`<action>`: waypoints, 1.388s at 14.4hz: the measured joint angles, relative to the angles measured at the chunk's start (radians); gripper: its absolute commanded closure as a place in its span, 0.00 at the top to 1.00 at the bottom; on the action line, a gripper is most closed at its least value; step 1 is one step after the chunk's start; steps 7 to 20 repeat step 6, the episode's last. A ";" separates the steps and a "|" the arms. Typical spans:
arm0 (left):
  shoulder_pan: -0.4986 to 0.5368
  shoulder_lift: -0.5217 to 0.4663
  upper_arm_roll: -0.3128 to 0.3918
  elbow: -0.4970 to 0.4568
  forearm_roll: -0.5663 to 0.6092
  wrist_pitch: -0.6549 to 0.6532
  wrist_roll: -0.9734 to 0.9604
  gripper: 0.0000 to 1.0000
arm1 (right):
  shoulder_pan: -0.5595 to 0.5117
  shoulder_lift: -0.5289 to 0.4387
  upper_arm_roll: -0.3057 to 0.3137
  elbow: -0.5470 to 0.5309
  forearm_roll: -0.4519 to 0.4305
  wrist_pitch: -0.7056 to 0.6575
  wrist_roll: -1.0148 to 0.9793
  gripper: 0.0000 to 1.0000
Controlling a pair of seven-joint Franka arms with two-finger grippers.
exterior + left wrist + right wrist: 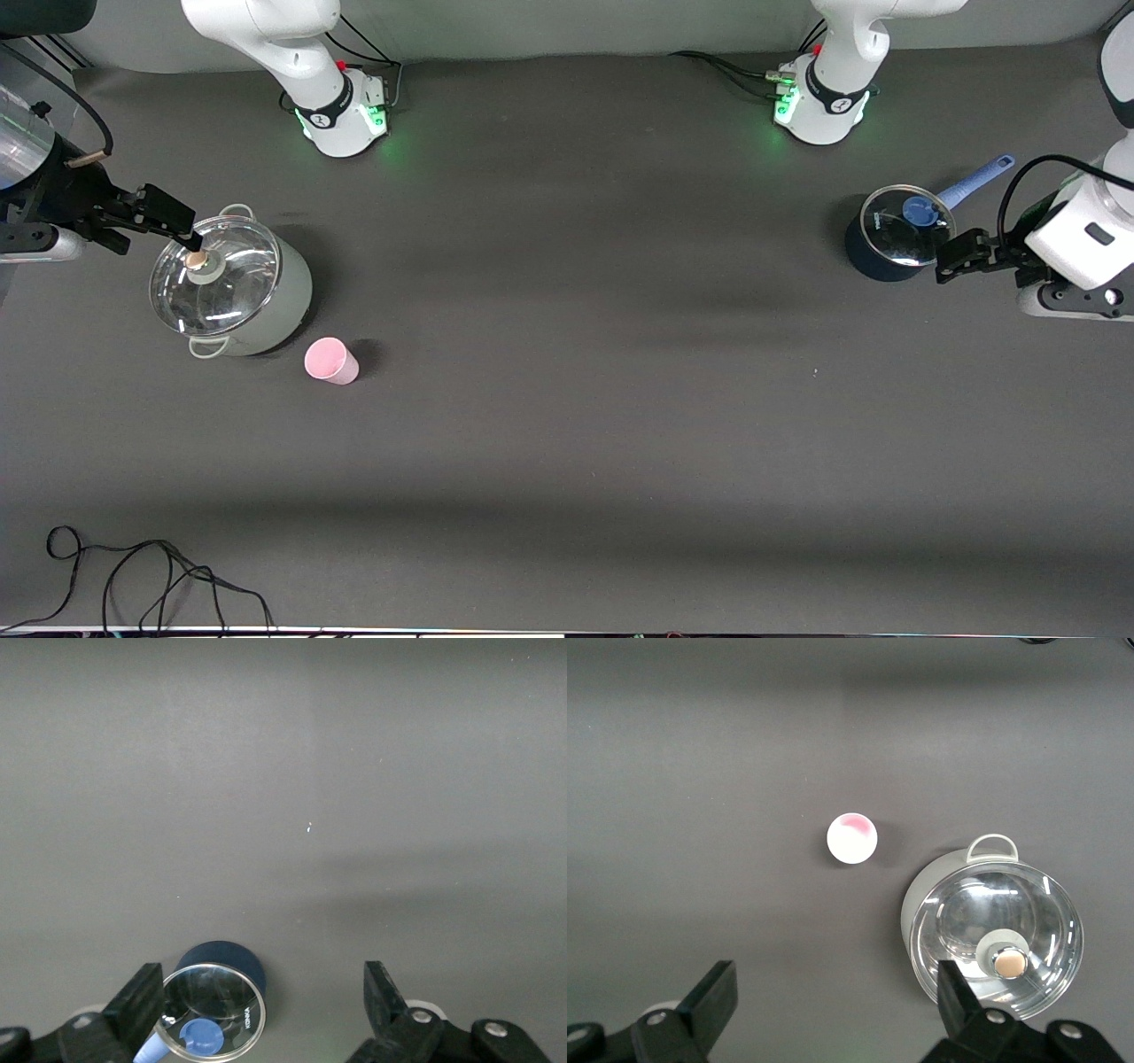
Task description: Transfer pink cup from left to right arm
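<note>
Where the dark grey table (585,372) spreads, a black cable (133,576) lies.

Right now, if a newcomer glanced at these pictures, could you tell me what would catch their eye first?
Probably the pink cup, alone on the dark table, beside the glass-lidded grey pot at the right arm's end and nearer the front camera. The blue pot with its lid sits at the left arm's end. The right hand hangs open over the grey pot, and the left hand open by the blue pot.
</note>
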 measured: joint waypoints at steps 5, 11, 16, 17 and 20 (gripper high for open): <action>-0.001 -0.005 -0.004 0.008 0.020 -0.035 0.040 1.00 | 0.000 0.000 0.000 0.007 0.000 -0.001 0.000 1.00; -0.001 -0.005 -0.003 0.008 0.020 -0.035 0.040 1.00 | 0.000 0.000 0.000 0.009 0.000 -0.003 0.000 1.00; -0.001 -0.005 -0.003 0.008 0.020 -0.035 0.040 1.00 | 0.000 0.000 0.000 0.009 0.000 -0.003 0.000 1.00; -0.001 -0.005 -0.003 0.008 0.020 -0.035 0.040 1.00 | 0.000 0.000 0.000 0.009 0.000 -0.003 0.000 1.00; -0.001 -0.005 -0.003 0.008 0.020 -0.035 0.040 1.00 | 0.000 0.000 0.000 0.009 0.000 -0.003 0.000 1.00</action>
